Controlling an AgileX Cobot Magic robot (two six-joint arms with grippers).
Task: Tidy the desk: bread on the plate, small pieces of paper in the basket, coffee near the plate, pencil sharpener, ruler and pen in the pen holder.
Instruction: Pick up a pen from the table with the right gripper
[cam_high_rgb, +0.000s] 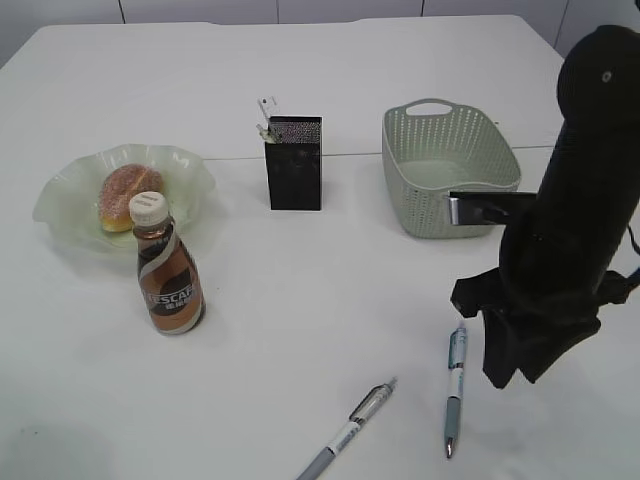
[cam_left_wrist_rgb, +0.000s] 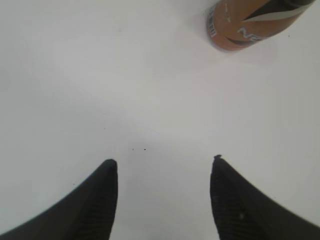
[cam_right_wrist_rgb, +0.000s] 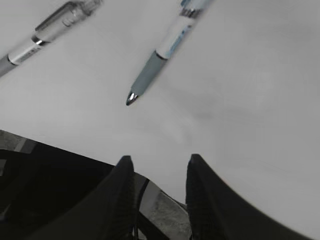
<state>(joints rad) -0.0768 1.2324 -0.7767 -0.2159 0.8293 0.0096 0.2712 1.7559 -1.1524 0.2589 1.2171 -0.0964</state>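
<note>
The bread (cam_high_rgb: 124, 192) lies on the plate (cam_high_rgb: 190, 165) at the left, and the coffee (cam_high_rgb: 168, 268) stands upright just in front of it. The pen holder (cam_high_rgb: 295, 165) stands mid-table with pale bits (cam_high_rgb: 266, 120) poking out; I cannot tell whether they are the ruler or the pencil sharpener. The basket (cam_high_rgb: 448, 170) sits to its right; no paper shows. Two pens (cam_high_rgb: 455, 388) (cam_high_rgb: 347, 430) lie near the front edge. My right gripper (cam_right_wrist_rgb: 159, 159) is open and empty over the desk, short of the blue-grip pen (cam_right_wrist_rgb: 160, 55). My left gripper (cam_left_wrist_rgb: 164, 161) is open over bare desk, below the coffee's base (cam_left_wrist_rgb: 245, 27).
The right arm (cam_high_rgb: 560, 250) hangs black and bulky at the right, in front of the basket's corner. A grey pen (cam_right_wrist_rgb: 45, 32) lies left of the blue-grip one. Dark floor shows below the desk's front edge (cam_right_wrist_rgb: 165, 200).
</note>
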